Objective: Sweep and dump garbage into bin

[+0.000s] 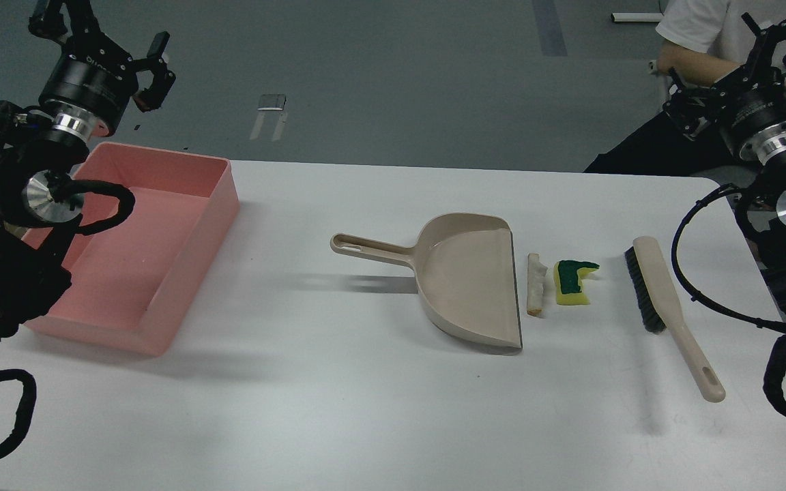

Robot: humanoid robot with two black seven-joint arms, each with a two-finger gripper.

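The garbage lies mid-table as two scraps: a whitish bread-like strip and a yellow sponge piece with a dark green layer. A beige dustpan rests just left of the strip, mouth toward it and handle pointing left. Right of the sponge lies a beige brush with black bristles. The pink bin stands at the table's left end and looks empty. My left gripper hangs open above the bin's far left corner. Far right, my right gripper is raised and open, holding nothing.
A person in a white shirt sits beyond the table's far right corner, one hand close to my right gripper. Black cables loop off both arms over the table's left and right ends. Grey floor lies beyond the table's far edge.
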